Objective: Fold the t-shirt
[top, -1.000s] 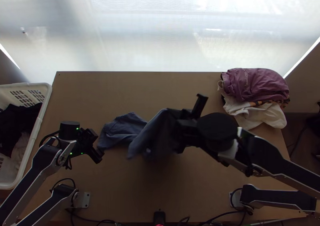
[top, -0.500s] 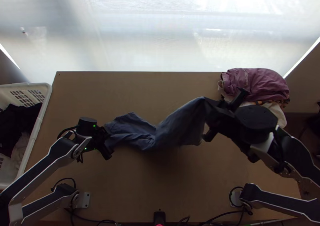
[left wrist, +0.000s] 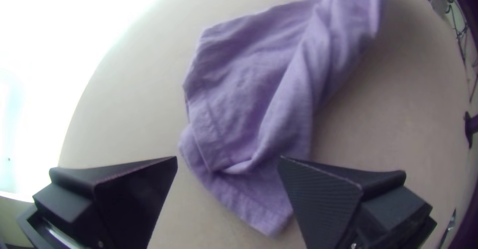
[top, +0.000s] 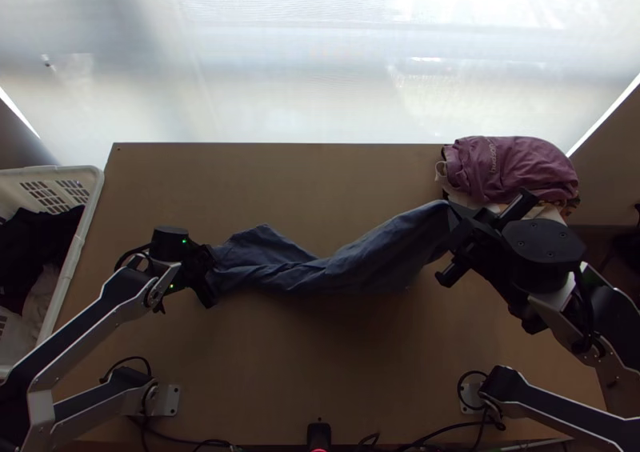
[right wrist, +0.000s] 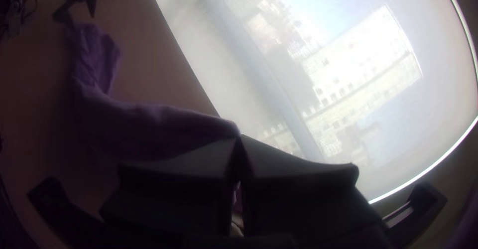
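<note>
T-shirt point(top: 352, 270) bunched lengthwise across table point(top: 320, 356): left end lying down, right end lifted, pinched in right gripper point(right wrist: 239, 137). Left gripper point(left wrist: 228, 158) wide, over left end, holding nothing. From where I'm standing, likely the spreading step, ahead of any folding. Next: left should close on that end, then both pull it flat.

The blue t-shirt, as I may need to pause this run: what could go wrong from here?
The right gripper pinches one end of the t-shirt, which may slip free if pulled. The left gripper stands open over the rumpled other end and could catch several layers or miss. The right gripper is also near the purple garment and might nudge it.
</note>
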